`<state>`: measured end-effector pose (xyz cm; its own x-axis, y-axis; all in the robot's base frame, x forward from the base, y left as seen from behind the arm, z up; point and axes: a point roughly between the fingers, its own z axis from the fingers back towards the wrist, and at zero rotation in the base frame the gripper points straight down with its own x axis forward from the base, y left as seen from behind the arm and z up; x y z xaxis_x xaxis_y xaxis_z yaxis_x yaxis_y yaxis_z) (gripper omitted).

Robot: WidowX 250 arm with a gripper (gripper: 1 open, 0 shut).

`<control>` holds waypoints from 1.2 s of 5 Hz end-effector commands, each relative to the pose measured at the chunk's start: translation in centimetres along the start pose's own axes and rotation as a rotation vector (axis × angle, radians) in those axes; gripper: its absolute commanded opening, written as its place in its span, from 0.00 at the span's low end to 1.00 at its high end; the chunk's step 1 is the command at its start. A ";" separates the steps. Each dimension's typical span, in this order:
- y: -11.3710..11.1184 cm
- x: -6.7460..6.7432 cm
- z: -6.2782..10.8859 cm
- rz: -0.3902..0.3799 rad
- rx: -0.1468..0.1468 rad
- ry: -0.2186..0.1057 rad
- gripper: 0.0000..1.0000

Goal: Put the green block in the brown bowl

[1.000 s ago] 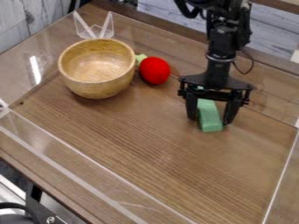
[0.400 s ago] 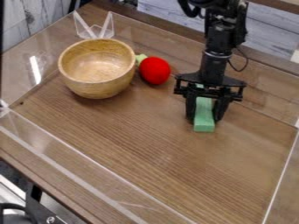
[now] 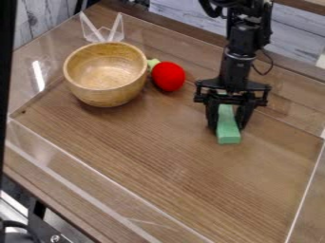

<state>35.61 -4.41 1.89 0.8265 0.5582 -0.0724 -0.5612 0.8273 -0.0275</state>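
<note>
On the wood-grain surface, the hand apparently clamped the green block.
Brown bowl and red ball sat close together, pale planked wall behind.

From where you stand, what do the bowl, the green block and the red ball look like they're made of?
The brown bowl looks like wood with a smooth finish: pale brown with grain lines. The green block looks matte, perhaps painted wood or foam; I cannot tell which. The red ball has a dull, even colour, possibly soft plastic or rubber.
</note>
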 end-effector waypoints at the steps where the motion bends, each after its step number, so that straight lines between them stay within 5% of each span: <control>1: -2.0 1.8 2.5 0.059 -0.082 -0.118 0.00; 3: -2.2 0.6 3.3 0.066 -0.082 -0.128 0.00; 6: -0.4 2.4 4.7 0.148 -0.081 -0.139 0.00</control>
<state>35.69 -4.14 2.04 0.7426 0.6674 -0.0563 -0.6687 0.7435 -0.0069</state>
